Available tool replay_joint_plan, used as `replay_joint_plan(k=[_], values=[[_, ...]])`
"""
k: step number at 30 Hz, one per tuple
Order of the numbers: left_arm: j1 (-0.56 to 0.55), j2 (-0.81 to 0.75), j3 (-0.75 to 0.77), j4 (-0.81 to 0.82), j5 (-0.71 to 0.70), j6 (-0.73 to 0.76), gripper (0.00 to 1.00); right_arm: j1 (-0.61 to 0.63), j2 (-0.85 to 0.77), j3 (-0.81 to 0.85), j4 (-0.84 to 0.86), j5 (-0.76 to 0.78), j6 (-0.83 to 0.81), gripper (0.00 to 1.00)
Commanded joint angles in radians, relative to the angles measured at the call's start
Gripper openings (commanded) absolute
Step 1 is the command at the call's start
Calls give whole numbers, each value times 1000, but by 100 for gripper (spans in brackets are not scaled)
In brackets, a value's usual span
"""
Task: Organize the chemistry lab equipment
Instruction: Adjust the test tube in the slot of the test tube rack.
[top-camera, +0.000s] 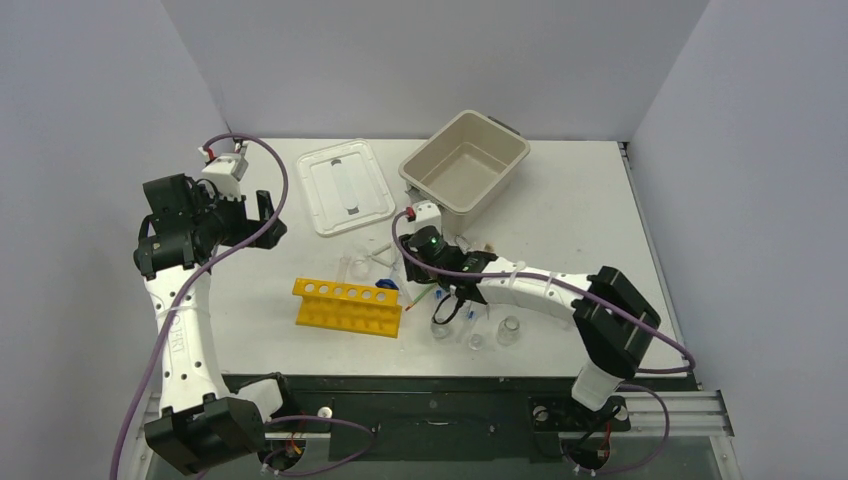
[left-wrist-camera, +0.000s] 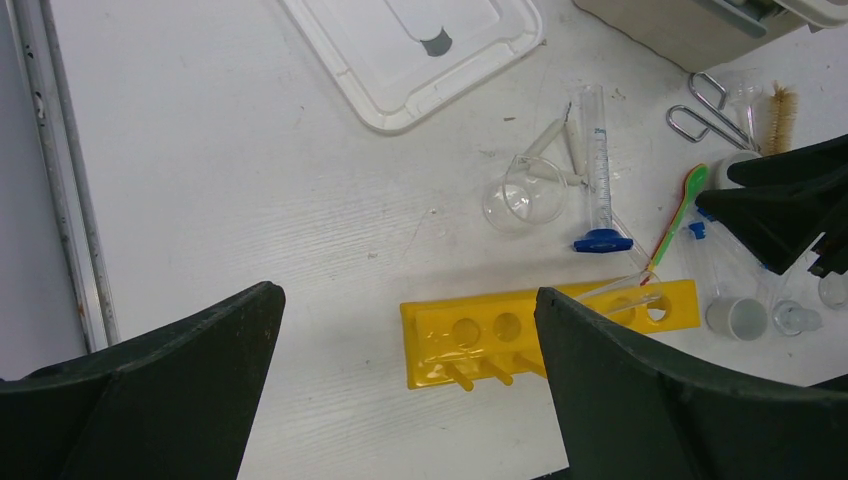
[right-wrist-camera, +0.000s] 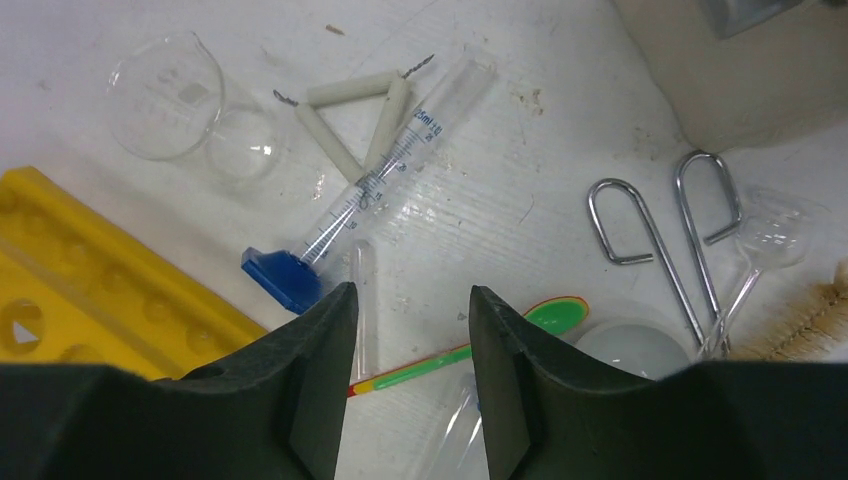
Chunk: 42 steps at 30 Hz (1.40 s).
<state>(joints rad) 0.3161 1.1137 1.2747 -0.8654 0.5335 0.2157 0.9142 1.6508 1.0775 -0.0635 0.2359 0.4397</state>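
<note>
My right gripper (right-wrist-camera: 411, 295) hangs low over a clutter of lab ware, its jaws apart and empty. The handle of a green spatula (right-wrist-camera: 550, 315) lies on the table in the gap, beside a clear test tube (right-wrist-camera: 362, 290). Ahead lie a graduated cylinder on a blue base (right-wrist-camera: 390, 170), a clear beaker (right-wrist-camera: 165, 95), metal tongs (right-wrist-camera: 690, 240) and a brush (right-wrist-camera: 815, 310). The yellow holed rack (top-camera: 348, 306) lies to the left. My left gripper (left-wrist-camera: 407, 295) is wide open, high over bare table behind and left of the rack, holding nothing.
The beige tub (top-camera: 465, 160) stands at the back right. Its white lid (top-camera: 345, 185) lies to its left. Small clear vials (top-camera: 508, 330) stand near the front edge, right of the rack. White rods forming a triangle (right-wrist-camera: 350, 120) lie by the cylinder.
</note>
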Motion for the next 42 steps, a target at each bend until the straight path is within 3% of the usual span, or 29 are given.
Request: replay_joint_plan(k=[1, 7, 14, 42], values=[[5, -16, 3, 6, 10, 22, 97, 91, 36, 154, -28, 88, -14, 41], [6, -21, -22, 9, 5, 34, 97, 189, 124, 285, -16, 100, -21, 39], [6, -27, -42, 14, 0, 46, 97, 198, 164, 322, 48, 20, 29, 38], [6, -35, -43, 25, -18, 63, 97, 241, 168, 335, 121, -27, 46, 30]])
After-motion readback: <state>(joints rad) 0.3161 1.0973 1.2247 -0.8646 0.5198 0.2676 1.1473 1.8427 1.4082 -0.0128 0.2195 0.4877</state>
